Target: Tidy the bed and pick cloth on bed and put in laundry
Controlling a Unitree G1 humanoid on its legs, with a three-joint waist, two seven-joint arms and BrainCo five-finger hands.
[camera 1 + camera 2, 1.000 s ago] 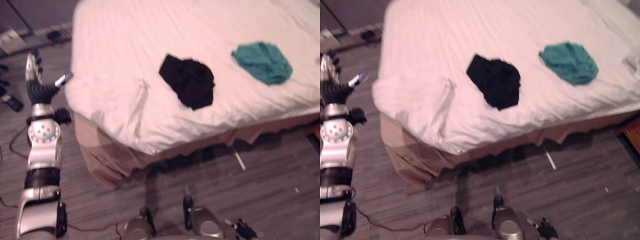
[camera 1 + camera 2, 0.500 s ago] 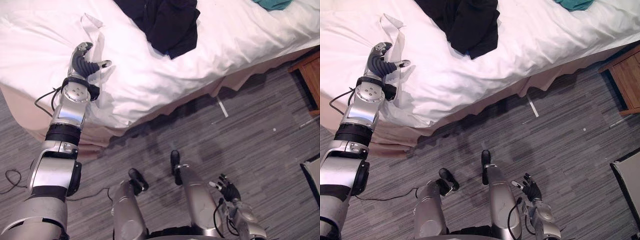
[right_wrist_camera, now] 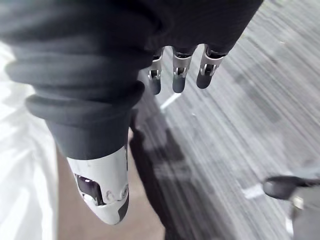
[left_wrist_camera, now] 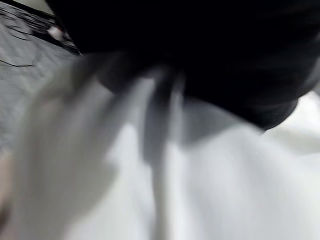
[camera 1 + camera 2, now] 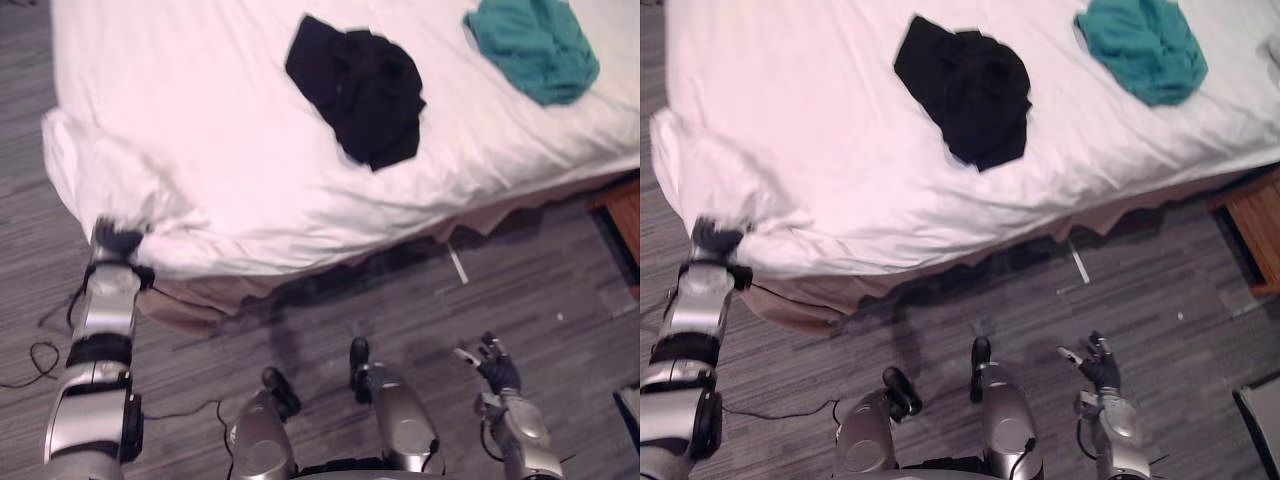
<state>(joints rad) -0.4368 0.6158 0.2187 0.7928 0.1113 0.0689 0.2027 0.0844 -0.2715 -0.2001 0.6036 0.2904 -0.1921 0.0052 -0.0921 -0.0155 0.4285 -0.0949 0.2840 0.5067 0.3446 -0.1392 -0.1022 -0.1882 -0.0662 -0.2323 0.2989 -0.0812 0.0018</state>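
Note:
A black cloth (image 5: 360, 85) lies crumpled on the bed's white sheet (image 5: 200, 130). A teal cloth (image 5: 535, 45) lies further right on the bed. My left hand (image 5: 118, 240) is at the bed's near left corner, fingers curled into the bunched sheet edge. In the left wrist view the white sheet (image 4: 200, 175) gathers into folds right against the hand's dark cover (image 4: 200, 50). My right hand (image 5: 492, 365) hangs low over the floor with its fingers (image 3: 180, 75) straight, holding nothing.
A beige bed skirt (image 5: 200, 300) hangs below the sheet along the bed's near side. A wooden nightstand (image 5: 620, 215) stands at the right edge. Grey wood-plank floor (image 5: 500, 290) runs in front of the bed.
The camera has shifted. My left hand has dropped from the sheet's fold to the bed's corner, and its fingers have curled shut into the sheet. The right hand stays open.

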